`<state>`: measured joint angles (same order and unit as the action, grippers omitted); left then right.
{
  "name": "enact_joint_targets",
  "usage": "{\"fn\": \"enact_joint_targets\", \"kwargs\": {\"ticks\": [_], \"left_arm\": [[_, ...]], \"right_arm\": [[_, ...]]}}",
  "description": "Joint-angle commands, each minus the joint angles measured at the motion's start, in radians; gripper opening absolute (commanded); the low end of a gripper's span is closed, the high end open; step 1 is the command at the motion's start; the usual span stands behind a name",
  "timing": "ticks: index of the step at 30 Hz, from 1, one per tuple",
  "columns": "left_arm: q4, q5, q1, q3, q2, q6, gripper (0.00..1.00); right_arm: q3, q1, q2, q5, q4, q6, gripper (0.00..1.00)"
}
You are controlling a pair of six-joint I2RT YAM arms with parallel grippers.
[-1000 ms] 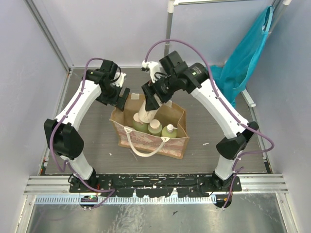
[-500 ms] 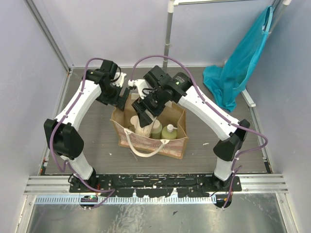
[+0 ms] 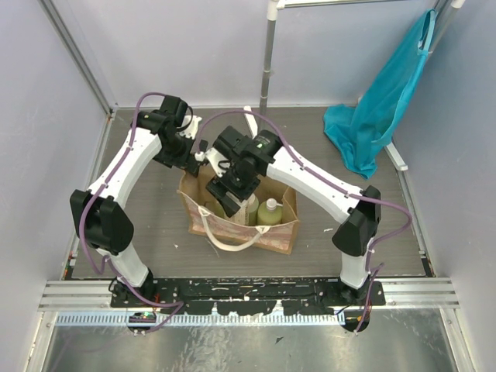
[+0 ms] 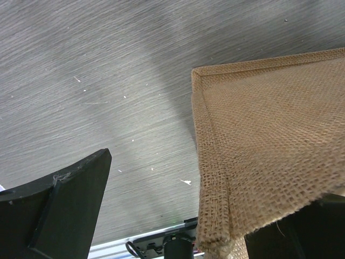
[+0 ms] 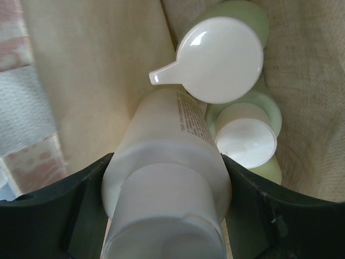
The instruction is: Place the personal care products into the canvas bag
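Observation:
The canvas bag (image 3: 267, 231) stands open in the middle of the table. My right gripper (image 3: 230, 188) reaches down into it and is shut on a white bottle with printed text (image 5: 167, 162), held cap-up along the bag's front inner wall. Beside it in the bag stand a pump-top bottle (image 5: 221, 59) and a pale green bottle with a round white cap (image 5: 245, 141); from above, two green bottles (image 3: 270, 211) show. My left gripper (image 3: 190, 159) is open at the bag's back left corner, and the burlap hem (image 4: 215, 216) lies close to its right finger (image 4: 302, 232).
A teal cloth (image 3: 372, 116) hangs at the back right beside a metal pole (image 3: 267, 62). The bag's cream handle (image 3: 232, 239) droops over its front side. An aluminium rail (image 3: 248, 294) runs along the near edge.
My right arm has swung left and lowered the white bottle deeper into the bag. The left arm has not moved.

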<state>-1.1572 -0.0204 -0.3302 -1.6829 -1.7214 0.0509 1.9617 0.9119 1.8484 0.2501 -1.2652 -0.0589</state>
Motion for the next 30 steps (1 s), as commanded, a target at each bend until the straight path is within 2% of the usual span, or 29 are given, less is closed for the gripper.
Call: {"fn": "enact_joint_targets", "kwargs": {"ticks": [1,6,12,18,20,23,25,28,30], "left_arm": [[0.019,0.008,0.002,0.012,0.017,0.006,0.98],[0.016,0.014,0.002,0.012,0.017,0.004,0.98],[0.012,0.020,0.002,0.011,0.020,0.003,0.98],[0.006,0.018,0.002,0.005,0.019,0.000,0.98],[0.004,0.018,0.002,0.004,0.020,0.000,0.98],[0.005,0.018,0.003,0.002,0.017,-0.001,0.98],[0.003,0.019,0.002,0.000,0.013,-0.002,0.98],[0.001,0.018,0.002,-0.004,0.010,-0.002,0.98],[0.001,0.020,0.002,-0.004,0.008,-0.002,0.98]], "right_arm": [[-0.033,0.047,0.002,-0.107,0.029,0.005,0.01],[-0.125,0.069,-0.013,-0.145,0.138,0.050,0.01],[-0.311,0.071,-0.068,-0.172,0.304,0.092,0.01],[-0.369,0.072,-0.052,-0.209,0.353,0.092,0.03],[-0.361,0.074,-0.036,-0.219,0.333,0.089,0.15],[-0.345,0.077,-0.031,-0.237,0.315,0.082,0.44],[-0.336,0.077,-0.045,-0.236,0.318,0.080,0.59],[-0.313,0.076,-0.056,-0.233,0.314,0.080,0.73],[-0.294,0.077,-0.056,-0.233,0.305,0.080,0.77]]}}
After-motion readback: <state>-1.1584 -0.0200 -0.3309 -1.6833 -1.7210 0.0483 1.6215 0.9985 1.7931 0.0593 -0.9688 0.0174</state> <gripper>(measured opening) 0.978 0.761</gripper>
